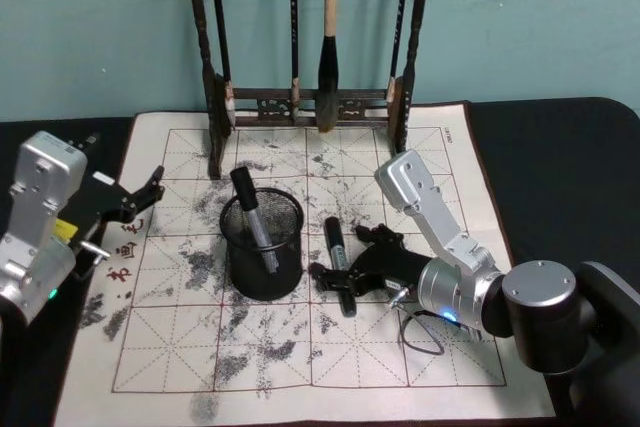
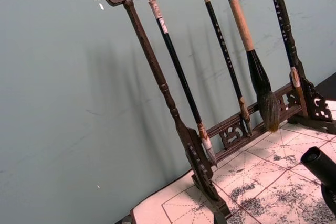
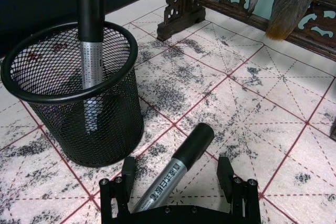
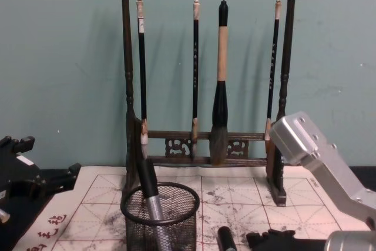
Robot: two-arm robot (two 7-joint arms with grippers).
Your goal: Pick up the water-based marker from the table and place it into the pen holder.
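Wooden brush rack [image 2: 184, 132] bearing four hanging brushes [image 2: 261, 77] before a teal wall [image 2: 63, 103]; its foot rests on the felt mat [image 2: 257, 174]. Black marker cap [image 2: 319, 162] at three o'clock of the foot.

Right of the pen holder [image 1: 255, 272], our right arm [image 1: 440, 217] is a boxy silver shell with rounded corners, running into a dark round joint [image 1: 540, 297] with a grey cap and a small blue-green light. A thin black cable [image 1: 420, 335] loops beside it. Our right claw [image 1: 352, 257] is matte black with small screws. Left of the holder, our left arm [image 1: 40, 207] is the same silver, with a yellow tag [image 1: 65, 230] and a black left claw [image 1: 153, 197].
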